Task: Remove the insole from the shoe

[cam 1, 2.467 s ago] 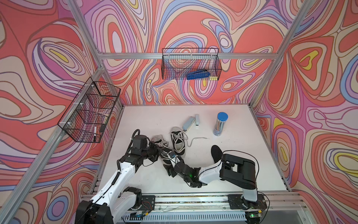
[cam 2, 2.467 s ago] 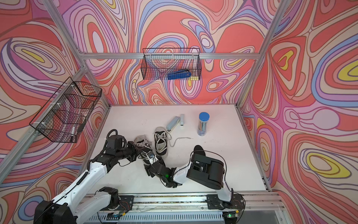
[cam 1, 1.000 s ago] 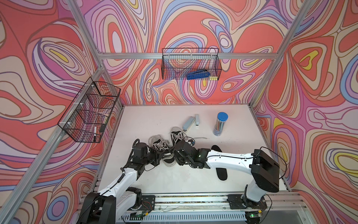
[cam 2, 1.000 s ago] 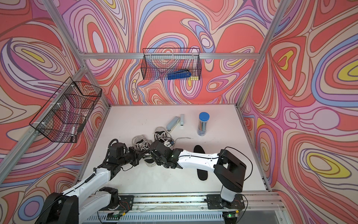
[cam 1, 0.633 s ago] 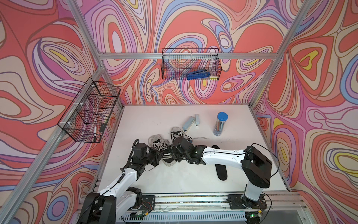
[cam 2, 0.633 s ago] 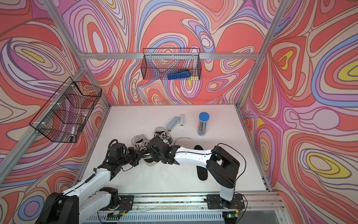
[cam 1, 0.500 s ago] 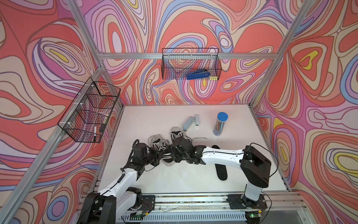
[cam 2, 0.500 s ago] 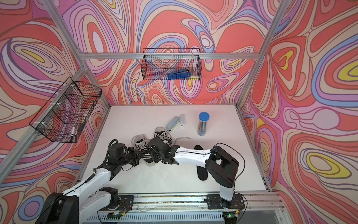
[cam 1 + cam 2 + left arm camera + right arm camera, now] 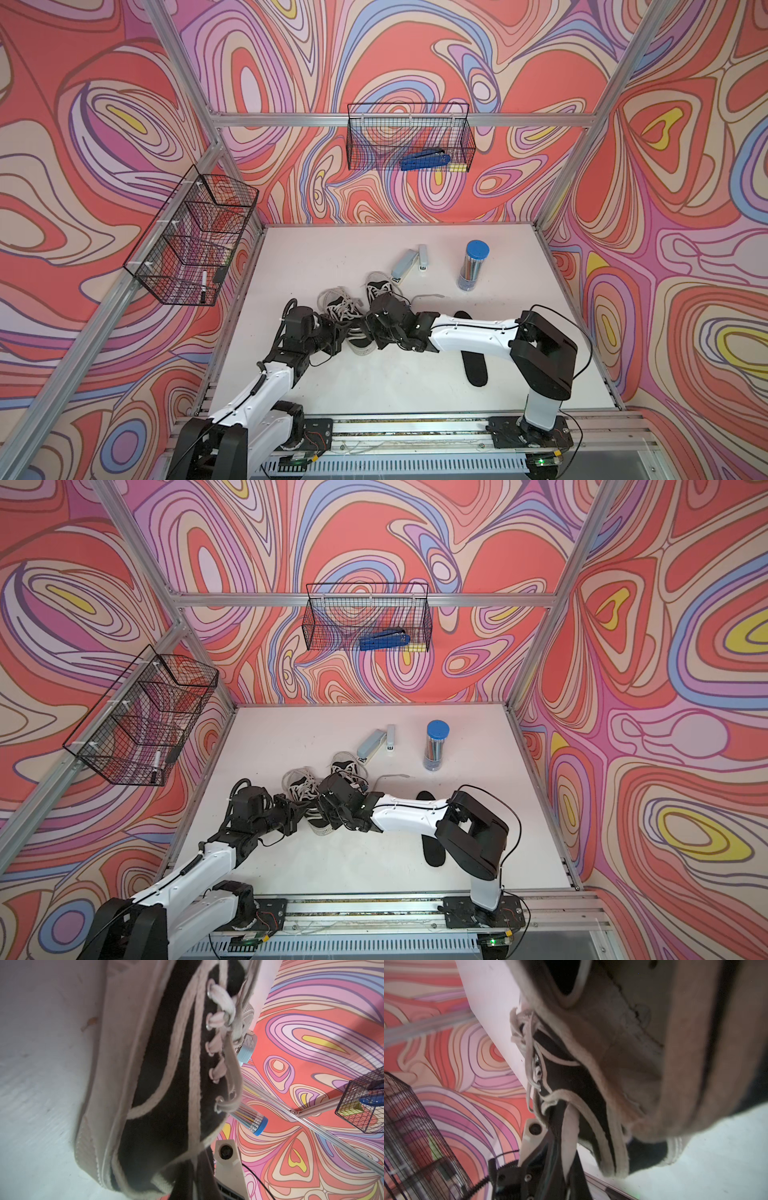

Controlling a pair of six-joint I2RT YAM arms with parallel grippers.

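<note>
The left gripper (image 9: 340, 332) clamps the black sneaker (image 9: 360, 347), and the right gripper (image 9: 375, 336) is closed at its opening, its catch hidden.

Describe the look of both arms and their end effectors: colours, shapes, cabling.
Both the left arm and right arm have smooth white links between chunky black joint housings, on black bases bolted to a silver metal rail, with thin black cables looping past the joints. The left end effector and right end effector are black and boxy.
</note>
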